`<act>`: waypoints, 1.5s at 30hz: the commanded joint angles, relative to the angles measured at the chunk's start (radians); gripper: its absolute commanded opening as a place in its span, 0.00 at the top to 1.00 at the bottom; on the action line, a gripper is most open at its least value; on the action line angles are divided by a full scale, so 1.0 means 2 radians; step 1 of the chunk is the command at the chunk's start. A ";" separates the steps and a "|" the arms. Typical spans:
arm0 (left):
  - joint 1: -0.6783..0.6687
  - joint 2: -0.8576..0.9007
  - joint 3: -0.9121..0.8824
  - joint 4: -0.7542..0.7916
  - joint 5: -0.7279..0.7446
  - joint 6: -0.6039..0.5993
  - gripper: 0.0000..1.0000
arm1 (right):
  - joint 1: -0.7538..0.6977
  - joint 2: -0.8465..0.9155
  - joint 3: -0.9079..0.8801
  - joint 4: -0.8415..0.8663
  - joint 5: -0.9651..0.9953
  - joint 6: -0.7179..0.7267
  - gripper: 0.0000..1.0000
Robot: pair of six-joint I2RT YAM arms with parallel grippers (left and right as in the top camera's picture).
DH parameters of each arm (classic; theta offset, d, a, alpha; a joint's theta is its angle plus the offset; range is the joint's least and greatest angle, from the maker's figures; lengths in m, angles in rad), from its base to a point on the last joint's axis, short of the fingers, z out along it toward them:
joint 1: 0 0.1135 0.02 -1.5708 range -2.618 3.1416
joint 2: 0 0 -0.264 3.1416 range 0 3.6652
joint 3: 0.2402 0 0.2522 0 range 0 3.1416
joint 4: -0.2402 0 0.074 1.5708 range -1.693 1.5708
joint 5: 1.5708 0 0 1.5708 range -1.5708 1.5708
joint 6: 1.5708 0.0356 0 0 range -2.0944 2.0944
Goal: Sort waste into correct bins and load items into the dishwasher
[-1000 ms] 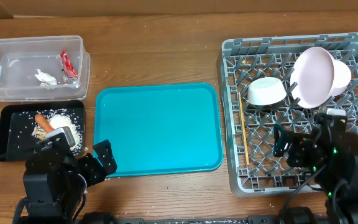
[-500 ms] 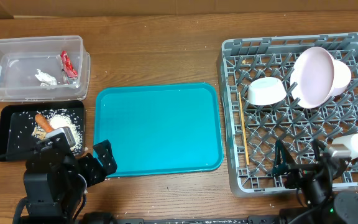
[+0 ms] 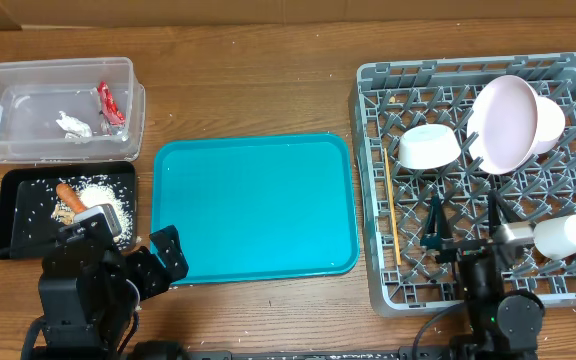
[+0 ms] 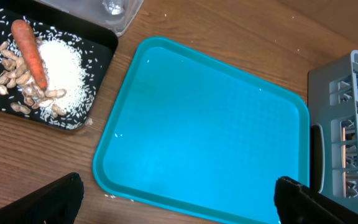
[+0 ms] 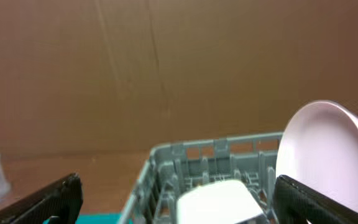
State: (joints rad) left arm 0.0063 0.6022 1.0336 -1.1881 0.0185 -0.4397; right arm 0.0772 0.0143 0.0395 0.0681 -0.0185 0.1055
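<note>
The clear tub [image 3: 28, 80] holds the foil [image 3: 71, 124] and red wrapper [image 3: 111, 105]. The black tray [image 3: 16, 200] holds the carrot [image 3: 67, 192], rice [image 3: 103, 198] and peanut shells [image 3: 65, 212]; the left wrist view also shows the carrot [image 4: 28, 53] and rice [image 4: 61, 68]. The grey dish rack [image 3: 373, 180] holds the plate [image 3: 506, 122], a bowl [image 3: 429, 146], the cup [image 3: 565, 236] lying on its side, and chopsticks [image 3: 392, 225]. My left gripper [image 3: 158, 262] is open and empty by the teal tray's front left corner. My right gripper [image 3: 461, 225] is open and empty over the rack's front, left of the cup.
The teal serving tray [image 3: 253, 205] lies bare between the bins and the rack, and fills the left wrist view [image 4: 210, 124]. The right wrist view shows the rack's far wall [image 5: 185, 155], the bowl [image 5: 219, 202], the plate [image 5: 322, 155] and a brown cardboard backdrop.
My right arm has lowered a little and turned its gripper. The cup it covered now lies free in the rack. The left arm has not moved.
</note>
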 commanded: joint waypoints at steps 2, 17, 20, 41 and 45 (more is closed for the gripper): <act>0.000 -0.003 0.000 0.001 -0.005 -0.005 0.00 | -0.005 -0.006 -0.016 -0.009 -0.004 -0.055 0.00; 0.000 -0.003 0.000 0.001 -0.005 -0.005 0.00 | -0.005 -0.006 -0.016 -0.076 -0.002 -0.055 0.00; 0.000 -0.003 0.000 0.001 -0.005 -0.005 0.00 | -0.005 -0.006 -0.016 -0.076 -0.002 -0.055 0.00; 0.000 -0.003 0.000 -0.006 -0.005 -0.005 0.00 | -0.005 -0.006 -0.016 -0.076 -0.002 -0.055 0.00; 0.002 -0.012 -0.001 -0.021 -0.012 -0.005 0.00 | -0.005 -0.006 -0.016 -0.076 -0.002 -0.055 0.00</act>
State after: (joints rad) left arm 0.0063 0.6018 1.0336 -1.2297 0.0181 -0.4397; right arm 0.0719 0.0128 0.0185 -0.0898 -0.0223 0.0002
